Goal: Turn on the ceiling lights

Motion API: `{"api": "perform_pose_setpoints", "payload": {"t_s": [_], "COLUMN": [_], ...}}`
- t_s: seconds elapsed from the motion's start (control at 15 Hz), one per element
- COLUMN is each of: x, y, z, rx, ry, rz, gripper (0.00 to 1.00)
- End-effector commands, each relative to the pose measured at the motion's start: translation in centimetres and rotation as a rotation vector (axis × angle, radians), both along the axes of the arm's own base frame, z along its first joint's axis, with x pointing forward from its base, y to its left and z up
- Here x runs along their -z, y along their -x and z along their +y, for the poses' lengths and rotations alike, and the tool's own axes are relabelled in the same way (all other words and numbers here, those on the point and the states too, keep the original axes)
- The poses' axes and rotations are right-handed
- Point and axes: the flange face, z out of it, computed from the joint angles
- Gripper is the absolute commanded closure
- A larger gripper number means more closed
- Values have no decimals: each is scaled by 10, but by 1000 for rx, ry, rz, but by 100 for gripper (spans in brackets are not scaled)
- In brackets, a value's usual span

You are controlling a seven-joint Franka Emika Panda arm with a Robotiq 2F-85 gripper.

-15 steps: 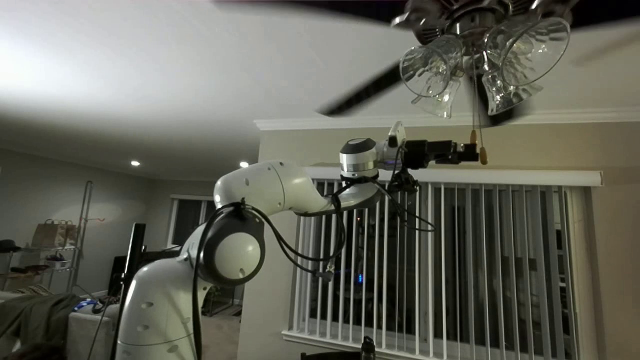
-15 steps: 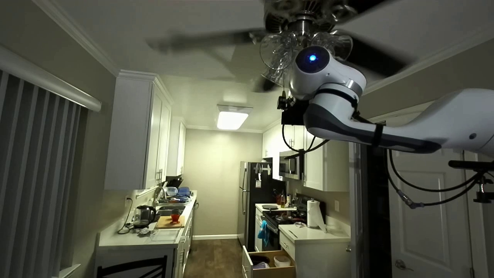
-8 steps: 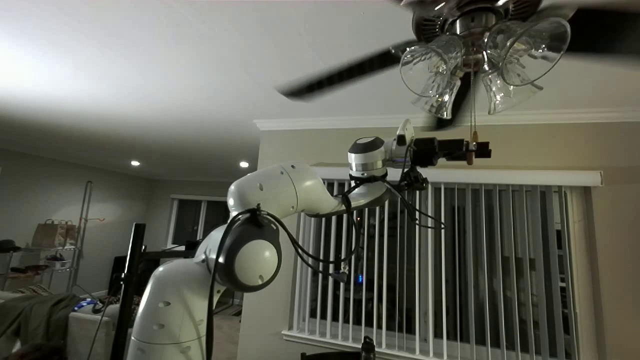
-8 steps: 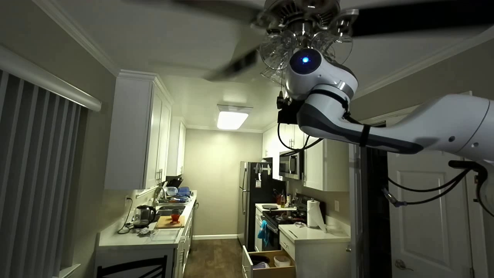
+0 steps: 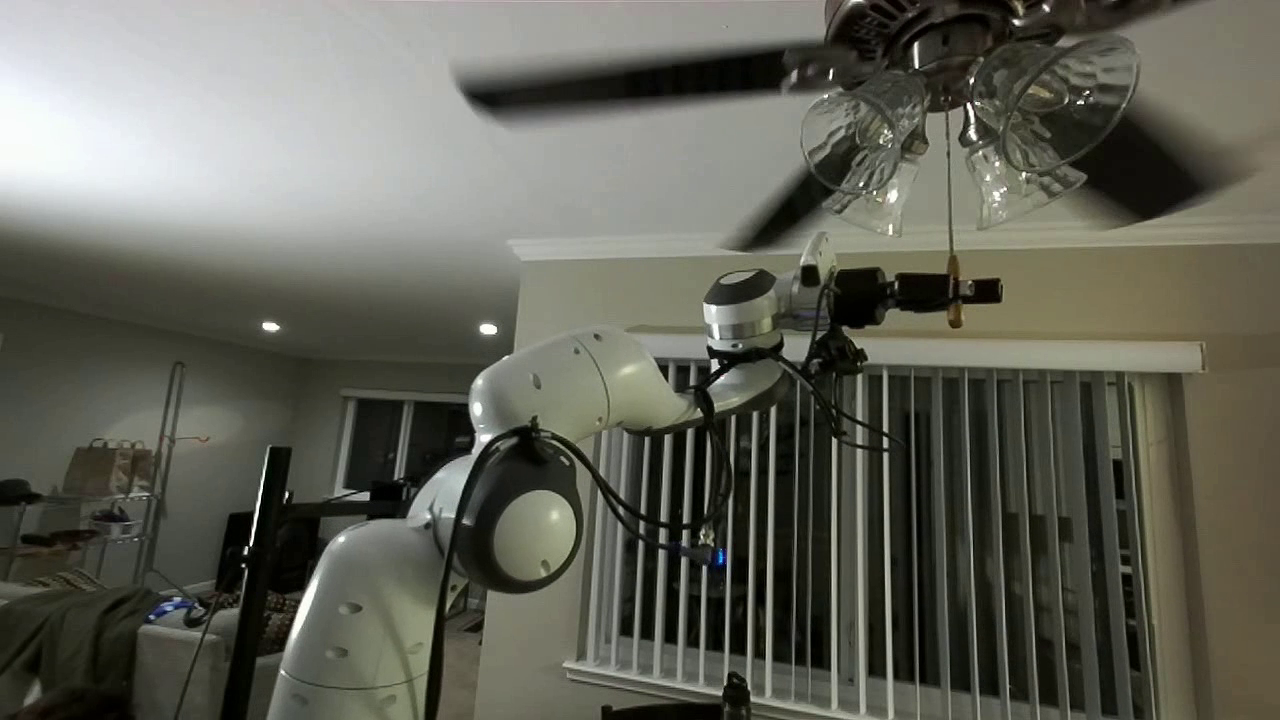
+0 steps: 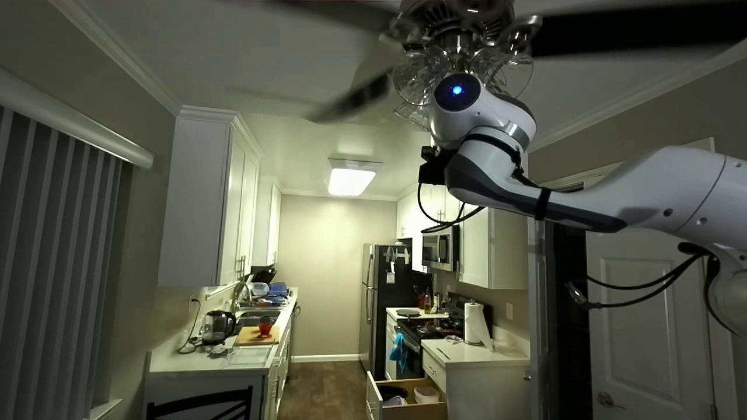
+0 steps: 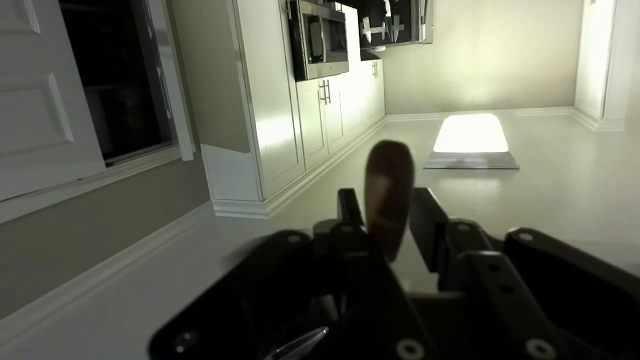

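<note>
Though unlit, ceiling lights (image 5: 1015,120) overhead, 1 pull (image 7: 389,185) between gripper (image 7: 388,202) fingers (image 7: 430,212).

Glass shades (image 5: 868,140), ceiling-fan blades (image 5: 640,84) blocked passage above; brown chain pull (image 7: 388,187) stood between gripper (image 7: 388,212) fingertips (image 7: 428,215); room lay free beneath.

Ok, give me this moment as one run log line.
gripper: wooden pull between jaws, grip unclear | ceiling lights: unlit | fan blades: blurred

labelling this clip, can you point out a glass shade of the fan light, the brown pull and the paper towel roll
Glass shade (image 5: 1010,190): in an exterior view, on its clear side wall.
Brown pull (image 7: 389,195): in the wrist view, on its middle.
Paper towel roll (image 6: 473,322): in an exterior view, on its white side.
</note>
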Motion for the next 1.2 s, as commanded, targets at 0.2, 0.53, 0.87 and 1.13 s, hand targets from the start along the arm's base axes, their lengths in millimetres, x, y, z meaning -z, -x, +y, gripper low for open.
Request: {"api": "perform_pose_setpoints", "payload": {"t_s": [0.2, 0.53, 0.87, 1.13], "x": [-4, -1, 23, 29], "y": [-2, -3, -19, -22], "z": [1, -1, -15, -26], "rx": [26, 30, 55, 82], "ry": [-4, -7, -17, -13], "rz": [-5, 4, 62, 71], "gripper": [98, 95, 95, 95]}}
